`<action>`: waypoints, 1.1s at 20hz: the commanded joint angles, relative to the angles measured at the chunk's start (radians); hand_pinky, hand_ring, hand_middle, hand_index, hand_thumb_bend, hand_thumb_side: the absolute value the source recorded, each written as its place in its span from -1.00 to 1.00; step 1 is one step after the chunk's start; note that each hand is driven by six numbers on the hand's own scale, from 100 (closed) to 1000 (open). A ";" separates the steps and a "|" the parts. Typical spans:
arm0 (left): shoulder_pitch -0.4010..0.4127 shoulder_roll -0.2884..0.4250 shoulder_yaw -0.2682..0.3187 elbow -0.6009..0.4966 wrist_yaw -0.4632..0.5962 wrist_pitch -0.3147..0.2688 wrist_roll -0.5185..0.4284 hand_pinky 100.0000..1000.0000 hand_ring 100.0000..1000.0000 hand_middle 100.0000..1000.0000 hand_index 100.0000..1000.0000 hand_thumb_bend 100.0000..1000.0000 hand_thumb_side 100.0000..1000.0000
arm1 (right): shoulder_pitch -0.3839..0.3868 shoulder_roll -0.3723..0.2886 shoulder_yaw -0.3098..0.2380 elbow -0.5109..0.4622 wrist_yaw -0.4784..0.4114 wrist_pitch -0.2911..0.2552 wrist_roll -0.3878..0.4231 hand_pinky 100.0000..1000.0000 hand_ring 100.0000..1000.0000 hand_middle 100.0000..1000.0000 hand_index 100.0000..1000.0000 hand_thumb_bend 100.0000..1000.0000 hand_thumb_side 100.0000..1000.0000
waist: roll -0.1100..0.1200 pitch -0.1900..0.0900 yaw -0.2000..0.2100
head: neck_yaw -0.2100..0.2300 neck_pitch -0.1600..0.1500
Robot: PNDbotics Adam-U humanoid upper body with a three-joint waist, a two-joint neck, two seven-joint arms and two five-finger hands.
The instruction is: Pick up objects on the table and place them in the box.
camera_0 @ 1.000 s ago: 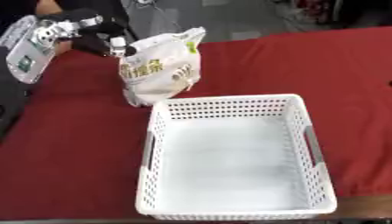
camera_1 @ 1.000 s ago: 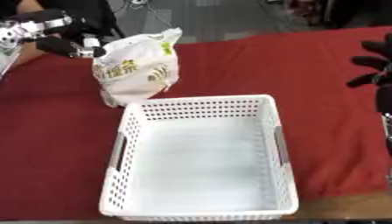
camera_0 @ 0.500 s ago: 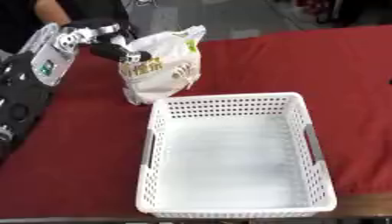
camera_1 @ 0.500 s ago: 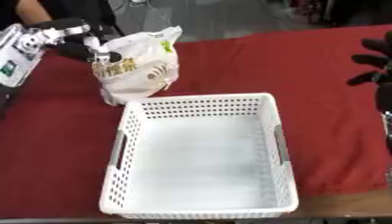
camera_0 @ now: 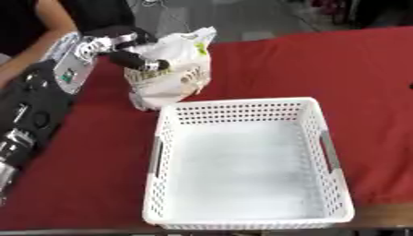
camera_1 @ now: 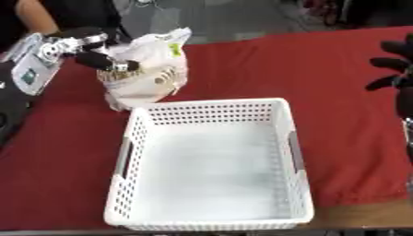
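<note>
A white bag (camera_0: 174, 69) with green and yellow print stands upright on the red cloth, just behind the far left corner of the white perforated basket (camera_0: 234, 102). The basket has nothing in it. My left hand (camera_0: 121, 46) reaches in from the left, and its dark fingers (camera_0: 144, 62) lie straight across the bag's upper front, touching it. The bag still rests on the cloth. My right hand (camera_1: 395, 78) hangs at the right edge of the right eye view with its fingers spread, holding nothing.
My left forearm (camera_0: 28, 115) lies across the cloth along the left edge. Red cloth (camera_0: 355, 69) stretches bare to the right of and behind the basket. The table's front edge (camera_0: 387, 216) runs just under the basket.
My left hand has moved right from beside the bag until its fingers lie on the bag's front, and the forearm has come into view. Bag, basket and right hand have stayed put.
</note>
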 commanded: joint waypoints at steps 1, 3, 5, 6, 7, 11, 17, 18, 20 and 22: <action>-0.014 0.004 -0.006 0.003 -0.020 -0.012 -0.008 0.78 0.78 0.81 0.88 1.00 0.39 | -0.005 -0.011 -0.001 -0.012 -0.005 0.001 0.003 0.01 0.51 0.66 1.00 -0.47 0.91 | -0.004 -0.014 -0.001 | 0.008 -0.003; -0.010 -0.004 -0.009 0.011 -0.029 -0.016 -0.013 0.79 0.78 0.81 0.88 1.00 0.39 | -0.005 -0.010 -0.002 -0.012 -0.005 0.001 0.003 0.01 0.51 0.66 1.00 -0.47 0.91 | -0.004 -0.013 -0.001 | 0.007 -0.003; -0.007 -0.012 -0.010 0.021 -0.039 -0.017 -0.015 0.78 0.77 0.80 0.88 1.00 0.39 | -0.005 -0.010 -0.002 -0.012 -0.005 0.001 0.003 0.01 0.51 0.66 1.00 -0.47 0.91 | -0.005 -0.013 -0.001 | 0.007 -0.004; -0.005 -0.015 -0.010 0.026 -0.042 -0.018 -0.015 0.78 0.76 0.79 0.88 1.00 0.39 | -0.005 -0.010 -0.002 -0.012 -0.005 0.001 0.003 0.01 0.51 0.66 1.00 -0.47 0.91 | -0.005 -0.013 0.000 | 0.007 -0.004; -0.004 -0.017 -0.009 0.030 -0.043 -0.018 -0.015 0.78 0.76 0.78 0.87 1.00 0.39 | -0.005 -0.010 -0.002 -0.012 -0.005 0.001 0.004 0.01 0.51 0.66 1.00 -0.48 0.92 | -0.005 -0.013 0.000 | 0.006 -0.005; 0.008 -0.024 -0.013 0.037 -0.050 -0.030 -0.018 0.71 0.68 0.71 0.88 1.00 0.36 | -0.006 -0.009 -0.002 -0.012 -0.005 0.001 0.004 0.01 0.51 0.66 1.00 -0.47 0.91 | -0.005 -0.012 0.000 | 0.005 -0.007; 0.023 -0.029 -0.020 0.047 -0.064 -0.037 -0.029 0.50 0.46 0.52 0.84 0.81 0.07 | -0.006 -0.008 -0.002 -0.011 -0.005 0.001 0.004 0.01 0.51 0.66 1.00 -0.47 0.91 | -0.005 -0.012 0.000 | 0.005 -0.009; 0.024 -0.030 -0.019 0.048 -0.070 -0.035 -0.026 0.44 0.38 0.47 0.82 0.57 0.00 | -0.007 -0.008 -0.002 -0.011 -0.005 0.001 0.004 0.01 0.51 0.66 1.00 -0.47 0.91 | -0.005 -0.012 0.000 | 0.005 -0.010; 0.027 -0.029 -0.017 0.047 -0.082 -0.026 -0.011 0.34 0.19 0.33 0.75 0.10 -0.14 | -0.007 -0.008 -0.002 -0.011 -0.006 0.001 0.004 0.01 0.51 0.66 1.00 -0.47 0.91 | -0.005 -0.012 0.000 | 0.004 -0.011; 0.028 -0.026 -0.015 0.042 -0.098 -0.017 0.013 0.14 0.01 0.16 0.64 -0.41 -0.30 | -0.006 -0.008 -0.002 -0.011 -0.006 0.001 0.004 0.01 0.51 0.66 1.00 -0.48 0.91 | -0.005 -0.012 0.001 | 0.004 -0.011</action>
